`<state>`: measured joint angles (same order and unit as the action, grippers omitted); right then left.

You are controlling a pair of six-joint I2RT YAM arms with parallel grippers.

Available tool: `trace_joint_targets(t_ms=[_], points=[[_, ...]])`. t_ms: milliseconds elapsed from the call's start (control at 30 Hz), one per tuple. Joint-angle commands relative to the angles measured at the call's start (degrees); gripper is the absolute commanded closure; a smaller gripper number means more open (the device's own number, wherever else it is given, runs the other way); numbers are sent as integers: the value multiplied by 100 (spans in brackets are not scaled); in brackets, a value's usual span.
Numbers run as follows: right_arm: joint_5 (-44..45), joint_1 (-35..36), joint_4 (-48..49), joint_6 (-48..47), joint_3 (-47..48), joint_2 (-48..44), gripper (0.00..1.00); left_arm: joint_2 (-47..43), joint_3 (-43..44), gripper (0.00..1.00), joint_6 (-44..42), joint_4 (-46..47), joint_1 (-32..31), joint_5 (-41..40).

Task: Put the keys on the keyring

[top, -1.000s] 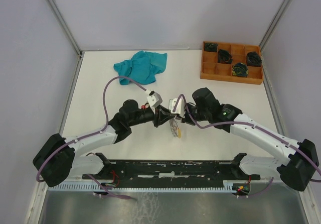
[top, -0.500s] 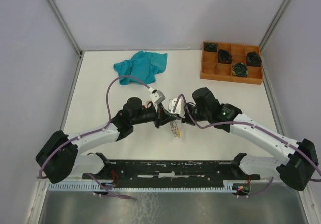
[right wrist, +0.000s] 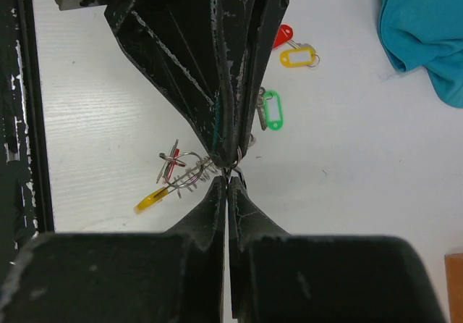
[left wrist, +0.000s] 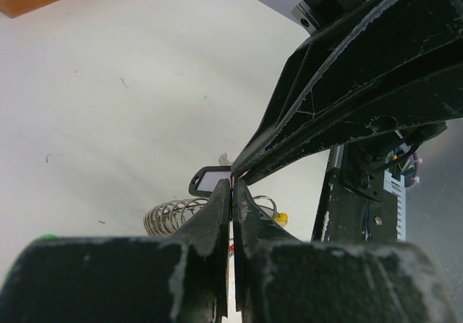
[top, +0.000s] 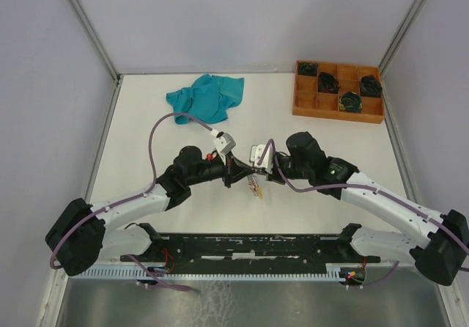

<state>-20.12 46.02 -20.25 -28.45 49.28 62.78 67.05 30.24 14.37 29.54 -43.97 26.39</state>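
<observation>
My left gripper [top: 240, 170] and right gripper [top: 253, 171] meet tip to tip above the table's middle, both shut. In the right wrist view my right gripper [right wrist: 228, 182] pinches the wire end of the keyring [right wrist: 181, 169]. The keyring carries several small loops, a red-tagged key [right wrist: 171, 165] and a yellow sleeve [right wrist: 152, 201]. In the left wrist view my left gripper [left wrist: 231, 185] pinches a black-tagged key [left wrist: 210, 180] against that wire, with the yellow sleeve [left wrist: 280, 219] behind. Loose keys lie on the table with a green tag [right wrist: 271, 111], a yellow tag [right wrist: 298, 56] and a red tag [right wrist: 283, 33].
A teal cloth [top: 207, 97] lies at the back left. An orange wooden tray [top: 302, 105] with dark coiled bundles stands at the back right. Grey walls enclose the table, and a black rail [top: 242, 246] runs along the near edge.
The left gripper has closed, the right gripper stays shut, and they are pressed together. Both arms shifted only slightly, and the hanging bundle rose a little.
</observation>
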Motion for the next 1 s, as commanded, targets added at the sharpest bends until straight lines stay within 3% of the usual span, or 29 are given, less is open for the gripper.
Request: trace_joint_targets(t_ms=[0,267,633,833,967], points=[[-190,-32,-9,300,-199,22,99,-291,-10,97,206,714,50,-251],[-440,-31,-63,307,-191,48,99,-373,-110,97,251,959,47,-359],[-1199,-5,759,624,-147,444,99,-119,-393,97,656,2141,27,-517],[-895,-5,864,536,-114,372,99,114,-521,97,698,2471,-11,-528],[-338,-3,389,154,65,204,99,-87,-695,95,544,2230,-16,-707]])
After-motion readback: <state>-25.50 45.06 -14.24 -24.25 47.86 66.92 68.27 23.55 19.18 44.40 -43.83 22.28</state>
